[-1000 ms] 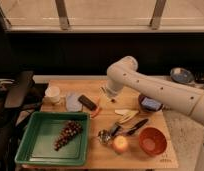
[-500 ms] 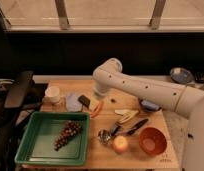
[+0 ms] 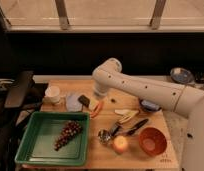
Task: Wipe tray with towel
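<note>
The green tray lies at the front left of the wooden table and holds a bunch of dark grapes. The pale bluish-grey towel lies flat on the table just behind the tray, next to a white cup. My gripper hangs from the white arm above the table, just right of the towel and of a dark bar that lies at the towel's edge. The gripper is apart from the tray.
An orange carrot lies beside the dark bar. A banana, a black-handled utensil, a metal scoop, a yellow fruit and an orange-red bowl sit at the right. A blue bowl is under the arm.
The arm has swung left across the table, bringing the gripper from the middle toward the towel. The objects on the table have not moved.
</note>
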You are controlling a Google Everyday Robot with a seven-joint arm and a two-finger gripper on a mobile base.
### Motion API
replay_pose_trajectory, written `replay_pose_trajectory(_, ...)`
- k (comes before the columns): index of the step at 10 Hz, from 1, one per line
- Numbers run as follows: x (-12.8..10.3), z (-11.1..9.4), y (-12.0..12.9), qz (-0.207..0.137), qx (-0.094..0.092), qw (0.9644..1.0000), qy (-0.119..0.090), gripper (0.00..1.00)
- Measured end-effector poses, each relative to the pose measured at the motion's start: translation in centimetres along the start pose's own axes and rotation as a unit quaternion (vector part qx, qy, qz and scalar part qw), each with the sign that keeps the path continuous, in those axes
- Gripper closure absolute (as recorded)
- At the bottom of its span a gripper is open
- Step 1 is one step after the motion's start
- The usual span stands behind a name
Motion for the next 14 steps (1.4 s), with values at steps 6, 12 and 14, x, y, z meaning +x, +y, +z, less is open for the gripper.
replay_pose_trajectory(6,-11.1,2.9,3.2,-0.083,-0.018,0.9931,-0.081,0.23)
replay_pose_trajectory(12,-16.7,7.1,1.0,-0.074,-0.101,0.9765,-0.175,0.23)
replay_pose_trajectory(14,-16.9,7.5,1.0,-0.073,-0.107,0.9752,-0.18,0.23)
